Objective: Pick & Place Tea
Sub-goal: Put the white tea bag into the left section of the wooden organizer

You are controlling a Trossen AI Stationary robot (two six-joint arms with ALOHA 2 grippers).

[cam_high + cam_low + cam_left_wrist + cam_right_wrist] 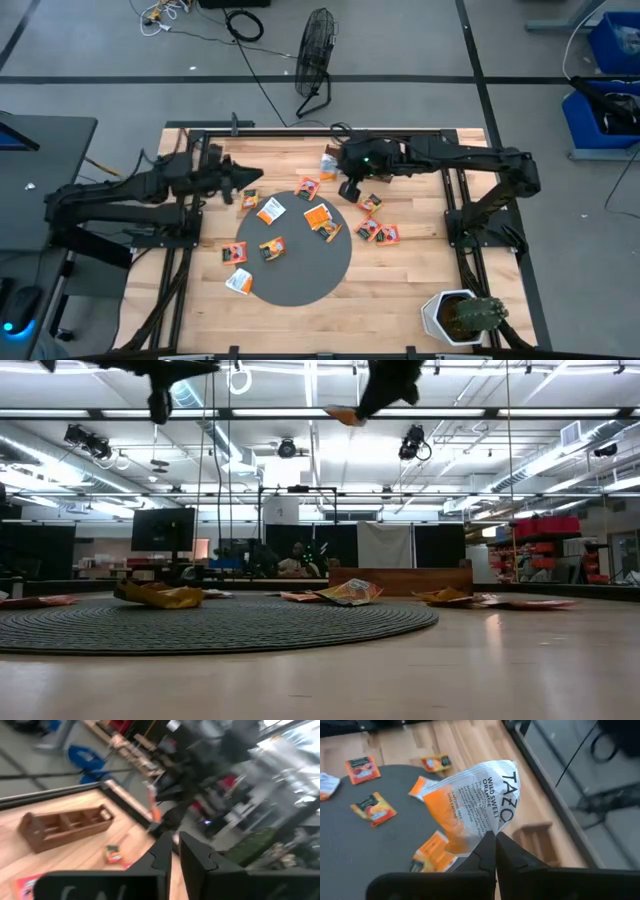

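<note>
Small tea packets lie on and around the grey disc [295, 250], among them orange ones [270, 210] [318, 217] on it and others [378, 232] on the wood to its right. My right gripper [495, 837] hangs high over the disc's far right side [340, 178], shut on a white-and-orange packet [475, 800]. In the low view that packet [345, 415] shows below the gripper. My left gripper [175, 847] is raised above the table's left half [250, 180]. Its fingers stand a narrow gap apart with nothing between them. My right gripper pinches the packet's edge [487, 829] between its two fingers. The fingers slant downward from the table's right side. The crumpled packet sticks out beyond the fingertips, lifted well clear of the disc and table.
A wooden compartment box [65, 827] stands by the table's far edge, also seen in the right wrist view [535, 835]. A cactus in a white pot [462, 315] stands at the near right corner. A fan [315, 50] stands on the floor beyond the far edge.
</note>
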